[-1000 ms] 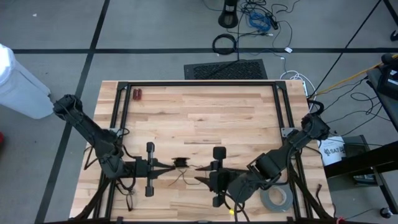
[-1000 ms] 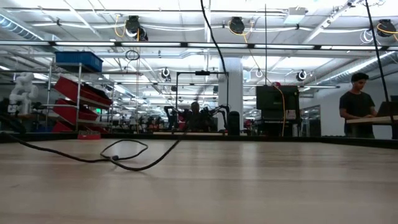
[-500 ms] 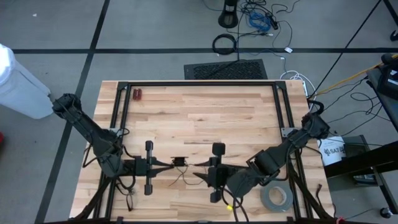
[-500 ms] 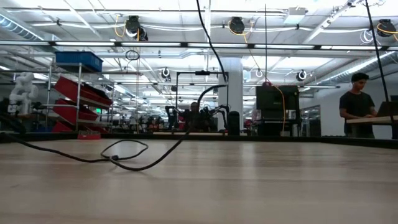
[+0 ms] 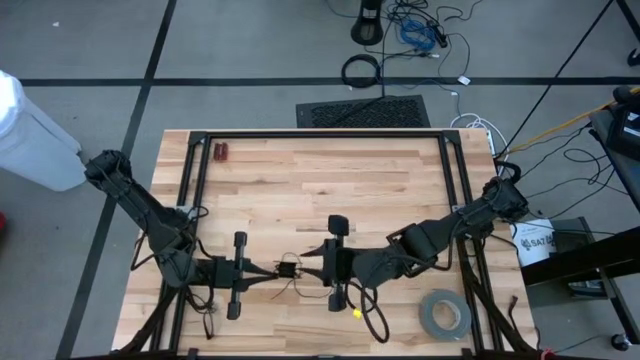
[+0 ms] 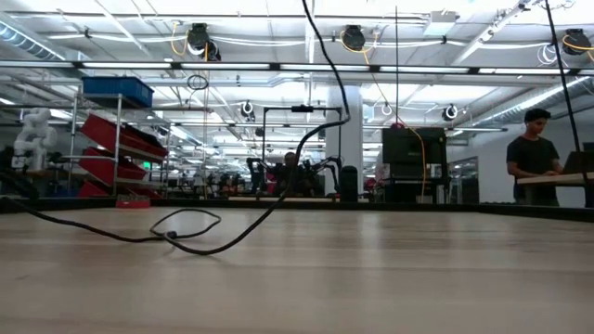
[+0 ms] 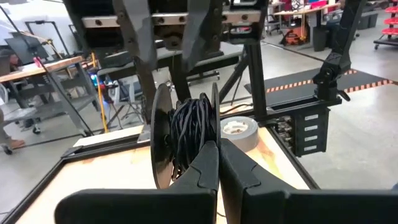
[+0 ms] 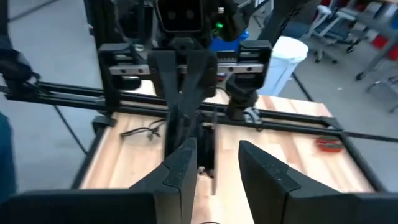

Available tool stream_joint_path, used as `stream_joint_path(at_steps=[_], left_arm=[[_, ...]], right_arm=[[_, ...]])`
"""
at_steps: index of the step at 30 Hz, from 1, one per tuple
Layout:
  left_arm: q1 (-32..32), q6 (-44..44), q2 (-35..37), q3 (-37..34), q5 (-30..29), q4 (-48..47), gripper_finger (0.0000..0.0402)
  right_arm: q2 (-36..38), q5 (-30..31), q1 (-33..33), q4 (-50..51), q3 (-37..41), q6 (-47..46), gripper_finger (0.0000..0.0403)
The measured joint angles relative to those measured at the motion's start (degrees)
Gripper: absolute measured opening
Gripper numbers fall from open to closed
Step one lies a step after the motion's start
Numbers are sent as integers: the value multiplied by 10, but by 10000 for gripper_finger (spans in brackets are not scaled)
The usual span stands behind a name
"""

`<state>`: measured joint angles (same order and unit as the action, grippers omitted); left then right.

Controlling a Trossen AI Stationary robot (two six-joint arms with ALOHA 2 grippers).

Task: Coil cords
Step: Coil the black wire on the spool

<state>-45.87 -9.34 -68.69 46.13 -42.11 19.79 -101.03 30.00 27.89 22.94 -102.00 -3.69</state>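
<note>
Cords (image 5: 289,268) bundle pinched by left gripper (image 5: 277,271) fingers pressed together, right gripper (image 5: 311,266) fingers apart alongside it

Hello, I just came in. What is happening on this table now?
Two robot arms meet near the table's front edge over a small black cord bundle. The left gripper is shut on the bundle. The right gripper is open, its fingers around the bundle's other side. Loose strands lie on the wood table. A grey tape roll lies at the front right.

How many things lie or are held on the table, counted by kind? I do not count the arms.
Black cord bundle: 1
Grey tape roll: 1
Small red thing: 1
Total: 3
</note>
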Motion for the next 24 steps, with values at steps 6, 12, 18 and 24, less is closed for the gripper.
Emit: stream_joint_path(at_steps=[6,12,18,24], left_arm=[[0,5,0,0,0,0,2],[6,14,0,1,-1,-1,2],[9,16,0,25,12,-45,2],[10,15,0,44,15,-75,2]], right_arm=[[0,-8,-2,7,0,-46,120],[-3,-14,-2,27,0,-62,158],[-13,-22,-10,28,0,-48,176],[-13,-55,-21,28,0,-41,171]])
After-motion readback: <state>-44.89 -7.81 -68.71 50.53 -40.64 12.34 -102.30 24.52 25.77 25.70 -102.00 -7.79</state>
